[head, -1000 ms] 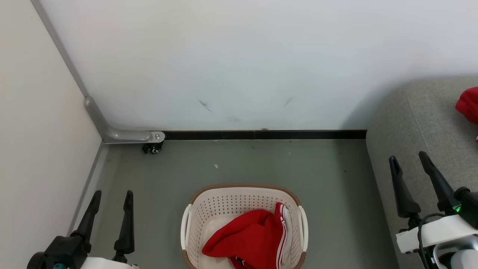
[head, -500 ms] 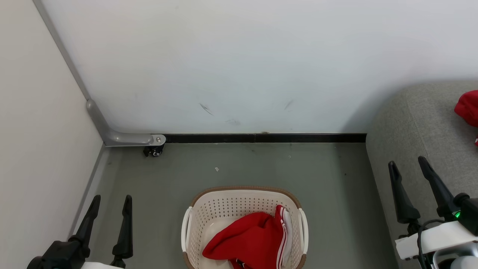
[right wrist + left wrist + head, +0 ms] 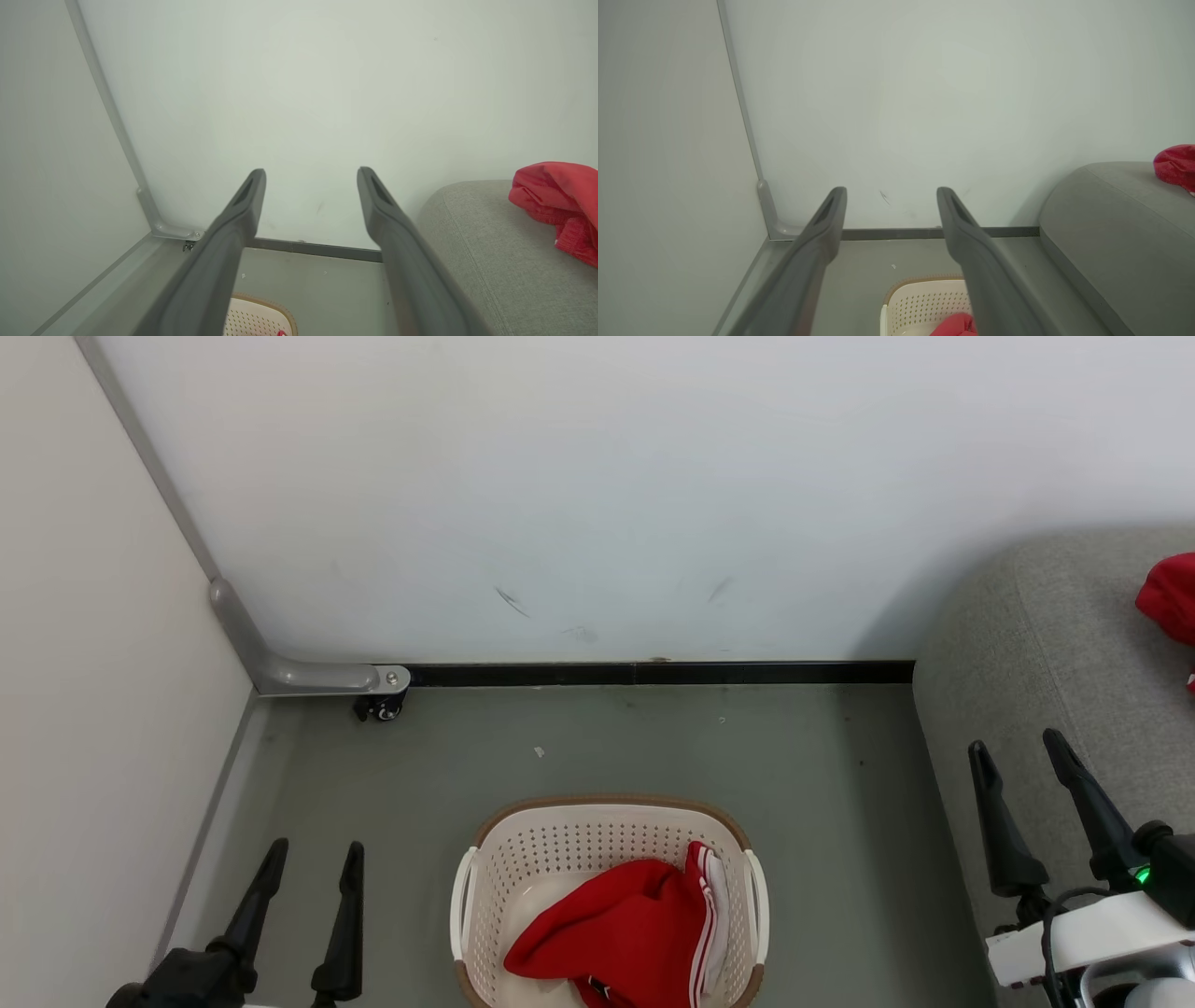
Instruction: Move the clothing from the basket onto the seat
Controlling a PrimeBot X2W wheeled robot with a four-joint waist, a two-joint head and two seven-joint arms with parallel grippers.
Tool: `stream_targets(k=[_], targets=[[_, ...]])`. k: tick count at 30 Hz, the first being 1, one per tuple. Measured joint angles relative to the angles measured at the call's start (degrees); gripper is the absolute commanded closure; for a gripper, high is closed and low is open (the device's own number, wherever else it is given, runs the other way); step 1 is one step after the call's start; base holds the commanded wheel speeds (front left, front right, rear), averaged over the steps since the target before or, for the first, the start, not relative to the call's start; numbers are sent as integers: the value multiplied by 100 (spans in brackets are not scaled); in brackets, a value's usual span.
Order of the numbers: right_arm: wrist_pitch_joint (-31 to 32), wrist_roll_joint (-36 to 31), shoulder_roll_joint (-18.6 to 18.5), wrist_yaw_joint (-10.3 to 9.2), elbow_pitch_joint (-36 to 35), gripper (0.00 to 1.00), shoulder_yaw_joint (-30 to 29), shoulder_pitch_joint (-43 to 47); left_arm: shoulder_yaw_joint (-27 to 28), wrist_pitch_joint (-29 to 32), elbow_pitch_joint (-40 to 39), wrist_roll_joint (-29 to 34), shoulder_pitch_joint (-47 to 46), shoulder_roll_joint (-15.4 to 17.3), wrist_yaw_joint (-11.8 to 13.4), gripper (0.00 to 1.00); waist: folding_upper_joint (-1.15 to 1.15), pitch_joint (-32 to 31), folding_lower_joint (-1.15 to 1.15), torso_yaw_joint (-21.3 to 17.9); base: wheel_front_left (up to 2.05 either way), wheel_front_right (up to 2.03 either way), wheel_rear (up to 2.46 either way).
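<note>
Both arms low, fingers forward: left gripper (image 3: 316,847) and right gripper (image 3: 1015,743) spread wide, holding nothing; garment (image 3: 616,924) in basket (image 3: 607,800) between them, second garment (image 3: 1167,597) seemingly on seat (image 3: 1027,644) past the right one.

Red garment (image 3: 616,933) in cream basket (image 3: 607,800), second red garment (image 3: 1169,597) on grey sofa (image 3: 1027,644), left hand (image 3: 316,847) and right hand (image 3: 1015,741) spread

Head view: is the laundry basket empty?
No: a red garment with white stripes lies crumpled inside the laundry basket.
</note>
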Motion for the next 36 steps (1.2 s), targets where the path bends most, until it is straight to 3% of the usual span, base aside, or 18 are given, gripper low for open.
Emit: stream_targets(k=[21,36], targets=[[0,148,77,0,-58,0,197,102,-680,0,811,54,-246,-124,-483,0,0,227,0,-104,0,0,0],[-1,133,114,0,-680,0,215,19,-1240,288,1391,121,-789,-165,-662,0,0,483,0,-233,0,0,0]])
